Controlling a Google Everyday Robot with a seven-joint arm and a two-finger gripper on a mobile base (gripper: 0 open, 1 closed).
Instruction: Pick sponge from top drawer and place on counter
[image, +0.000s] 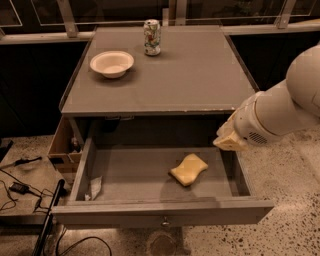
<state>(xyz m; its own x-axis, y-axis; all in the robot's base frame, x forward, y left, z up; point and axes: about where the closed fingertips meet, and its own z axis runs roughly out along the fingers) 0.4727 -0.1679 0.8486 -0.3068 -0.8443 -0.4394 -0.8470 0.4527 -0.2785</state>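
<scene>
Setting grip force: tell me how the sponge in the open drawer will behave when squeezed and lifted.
The sponge looks like soft foam with pinched-in sides, so it probably compresses and weighs little. Lying flat on the top drawer floor, it should slide, not roll. The gripper hovers over the drawer's side wall, apart from the sponge.

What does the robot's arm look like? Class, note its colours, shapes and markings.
The arm is smooth white, built of thick rounded segments, with a patch of small vent holes near its end. No cables show. Its pincer, cream-yellow and blocky, is at the right wall of the top drawer.
</scene>
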